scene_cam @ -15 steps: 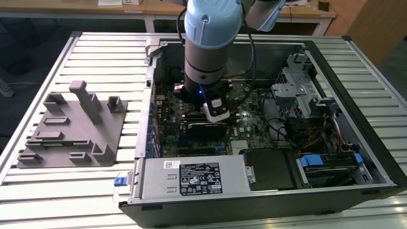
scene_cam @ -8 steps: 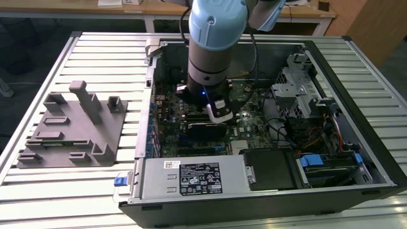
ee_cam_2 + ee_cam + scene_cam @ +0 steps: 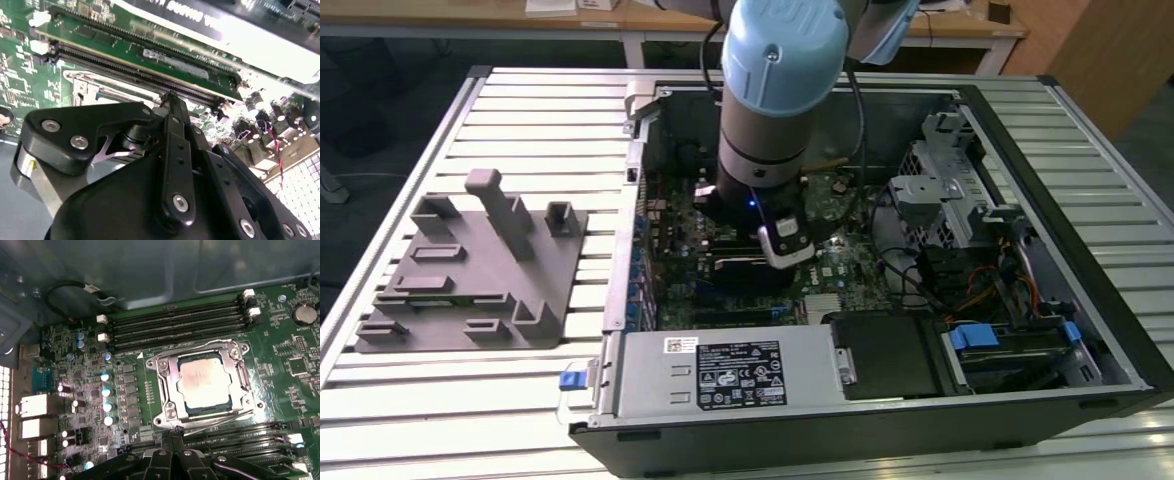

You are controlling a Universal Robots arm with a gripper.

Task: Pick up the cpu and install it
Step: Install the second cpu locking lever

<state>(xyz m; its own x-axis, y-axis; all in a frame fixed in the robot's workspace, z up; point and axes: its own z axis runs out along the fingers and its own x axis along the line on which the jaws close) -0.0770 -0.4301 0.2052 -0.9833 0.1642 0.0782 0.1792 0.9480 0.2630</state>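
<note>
The cpu (image 3: 204,382) lies flat inside the metal-framed socket (image 3: 167,415) on the green motherboard (image 3: 280,365), its pale top facing up and its edges square with the frame. It sits between 2 banks of long black memory slots (image 3: 175,327), roughly mid-board, which fits a chip already dropped into its seat rather than one waiting to be fetched. The frame around it looks unclamped, with a thin lever (image 3: 220,421) running along the side nearest the tool, though I cannot say for certain whether it is latched.

The tool (image 3: 175,431) hangs just off that near edge of the socket in the first wrist view, its black fingers pressed together at a narrow tip with nothing between them, so it reads as closed and empty. The tip is close to the lever side of the frame, apart from the chip itself.

In the exterior view the arm (image 3: 781,90) reaches straight down into the open computer case (image 3: 1067,300), which lies on its side on the slatted table (image 3: 480,410). A grey plastic tray (image 3: 467,270) rests near the table's edge at the exterior view's left, well apart from the case.

A white label (image 3: 736,375) with print sits on the power supply; its writing is too small to read, as is the faint marking on the chip.
</note>
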